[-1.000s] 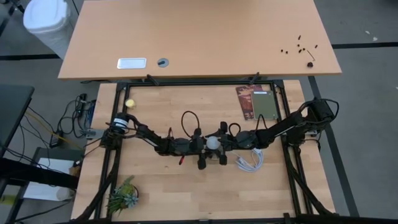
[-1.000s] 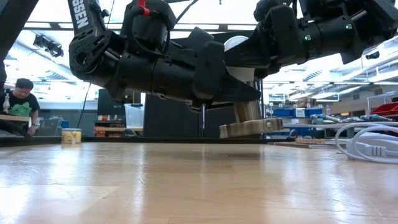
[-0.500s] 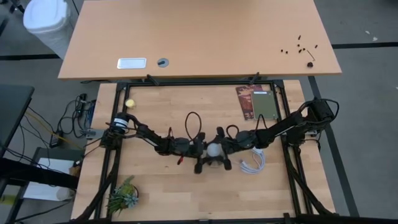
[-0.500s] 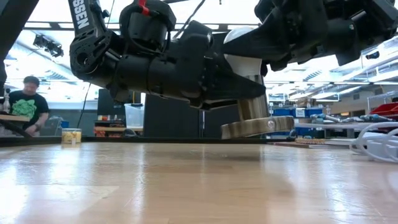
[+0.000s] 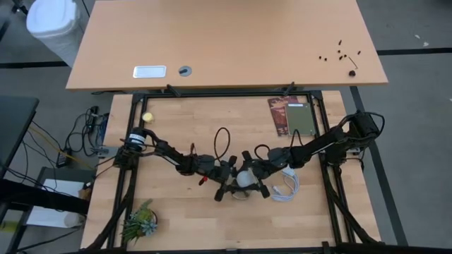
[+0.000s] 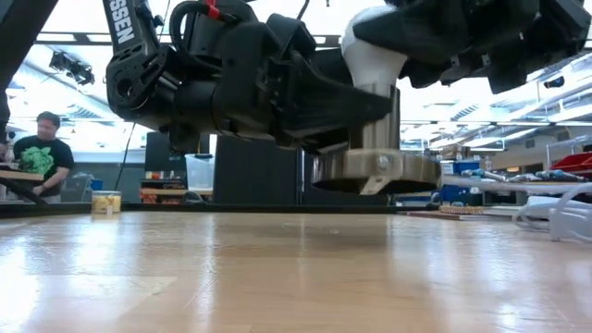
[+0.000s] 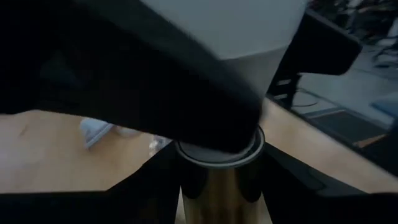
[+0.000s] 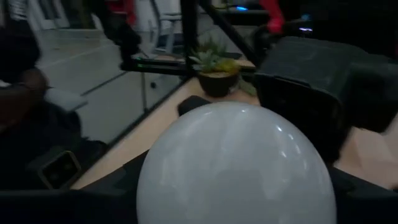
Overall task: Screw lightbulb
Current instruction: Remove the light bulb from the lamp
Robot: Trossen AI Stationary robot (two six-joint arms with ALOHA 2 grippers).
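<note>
The white lightbulb (image 5: 244, 178) stands upright on a metal socket stem (image 6: 375, 116) with a round flat disc base (image 6: 375, 171), held above the table's middle. My left gripper (image 5: 227, 180) comes from the table's left and is shut on the socket stem. My right gripper (image 5: 258, 176) comes from the right and is shut on the bulb's white globe (image 8: 236, 168). The bulb's screw base is hidden inside the socket. The white plug and coiled cord (image 5: 286, 185) lie on the table just right of the grippers. My left gripper pinches the socket's stem (image 7: 217, 186) between its two fingers, just under the bulb's white neck. The fingers (image 6: 324, 102) come level from the table's left and lie across the upright stem. The socket is lifted clear of the table, its disc about level. My right gripper holds the bulb's rounded globe (image 6: 370, 46) between its two fingers, one on each side. It comes from the table's right, slanting down. The bulb stands upright on the socket, clear of the table.
A small potted plant (image 5: 139, 220) stands at the near left corner. A small yellow thing (image 5: 148, 117) lies at the far left, and a flat card and board (image 5: 293, 116) at the far right. A person (image 6: 42, 157) stands beyond the table.
Both grippers have gone toward the table's near edge with the bulb and socket between them. The socket disc, tilted before, now hangs about level. The right gripper has turned about the bulb. The white cord has been drawn along, toward the near edge.
</note>
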